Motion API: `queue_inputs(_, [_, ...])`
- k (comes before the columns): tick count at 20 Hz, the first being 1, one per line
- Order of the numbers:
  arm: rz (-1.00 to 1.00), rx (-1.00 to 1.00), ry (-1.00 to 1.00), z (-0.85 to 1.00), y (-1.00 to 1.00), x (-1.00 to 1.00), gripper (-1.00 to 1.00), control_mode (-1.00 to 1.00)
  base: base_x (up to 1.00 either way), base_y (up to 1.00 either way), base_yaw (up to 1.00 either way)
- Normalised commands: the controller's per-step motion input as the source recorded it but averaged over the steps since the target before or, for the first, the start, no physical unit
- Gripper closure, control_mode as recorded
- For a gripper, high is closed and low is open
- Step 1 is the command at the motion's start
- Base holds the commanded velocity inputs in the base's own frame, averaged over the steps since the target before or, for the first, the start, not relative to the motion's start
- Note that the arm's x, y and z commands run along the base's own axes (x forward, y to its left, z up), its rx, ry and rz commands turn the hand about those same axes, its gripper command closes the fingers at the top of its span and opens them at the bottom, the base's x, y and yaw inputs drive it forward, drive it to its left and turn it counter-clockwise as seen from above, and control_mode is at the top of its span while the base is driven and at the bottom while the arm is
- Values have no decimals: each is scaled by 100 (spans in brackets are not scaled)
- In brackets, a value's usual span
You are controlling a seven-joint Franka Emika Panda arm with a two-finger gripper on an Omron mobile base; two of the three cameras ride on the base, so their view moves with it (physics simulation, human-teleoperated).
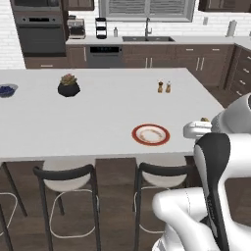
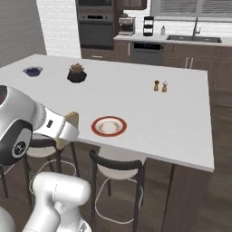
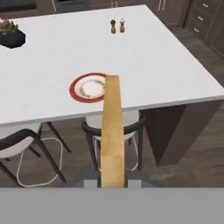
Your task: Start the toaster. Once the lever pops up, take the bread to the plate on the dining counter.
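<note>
Held the bread (image 3: 112, 131) edge-on, pinched in the gripper (image 3: 113, 183), long axis running away from the hand toward the plate (image 3: 89, 88); hung off the near edge of the dining counter (image 3: 166, 65), above a stool (image 3: 114, 127). Showed from the right base much of the tan slice (image 2: 71, 119) beside the wrist; from the left, a wall counter with sink (image 1: 147, 38) and oven (image 1: 40, 29).

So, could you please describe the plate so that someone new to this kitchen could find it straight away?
Look at the dining counter, the wide white island with dark chairs along its near edge. The plate lies flat close to that edge. It is the one round dish with a red-orange rim; its neighbours are two small shakers and a dark plant pot.
</note>
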Motion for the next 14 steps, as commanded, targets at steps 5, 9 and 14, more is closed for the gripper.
queue_inputs(5, [0,0,0,0,0,0,100,100,94,39,-18])
queue_inputs(9, [0,0,0,0,0,0,100,100,100,-3,-11])
queue_inputs(14, [0,12,1,-23,-39,35,100,-100,16,-4,-2])
